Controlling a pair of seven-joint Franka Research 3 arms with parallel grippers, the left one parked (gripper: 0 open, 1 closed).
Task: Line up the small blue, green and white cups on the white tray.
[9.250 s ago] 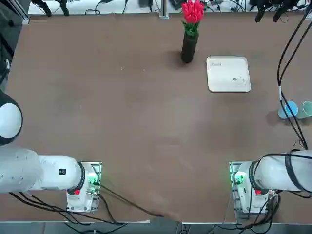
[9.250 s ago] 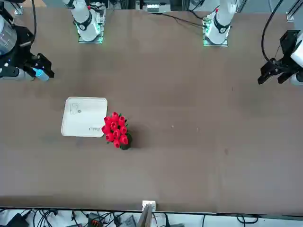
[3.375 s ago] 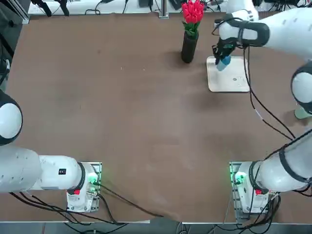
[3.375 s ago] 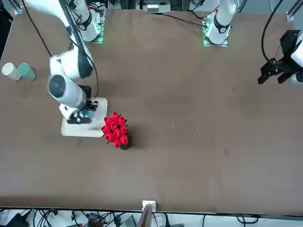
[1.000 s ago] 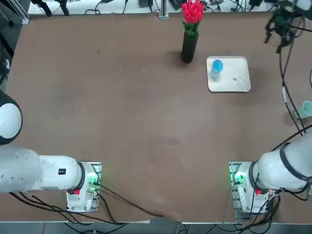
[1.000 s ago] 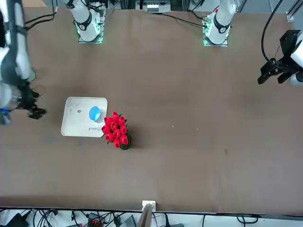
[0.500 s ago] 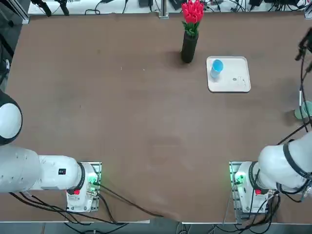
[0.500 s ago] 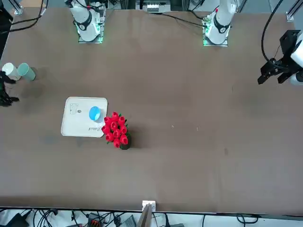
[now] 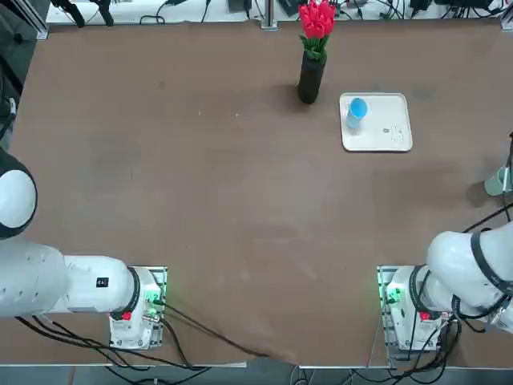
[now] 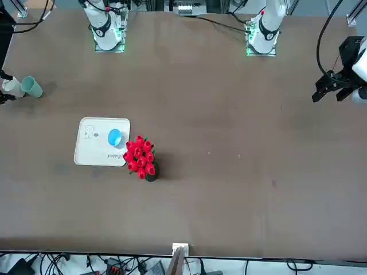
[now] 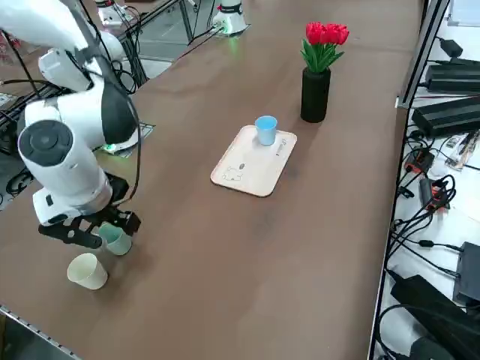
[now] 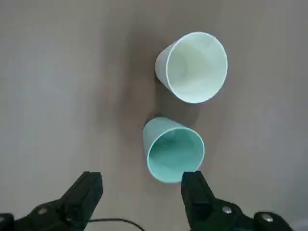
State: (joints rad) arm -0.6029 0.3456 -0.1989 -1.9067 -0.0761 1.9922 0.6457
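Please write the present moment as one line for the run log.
right gripper: open, above table by teal cup | blue cup: on tray | teal cup, white cup: on table

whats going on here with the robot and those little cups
The robot's right gripper is open and empty above the table, close to the teal-green cup, with the off-white cup beside that one. The light blue cup already stands on the white tray, next to the dark vase of red flowers. So one of the three cups is on the tray, and the teal-green one looks likely to be next.
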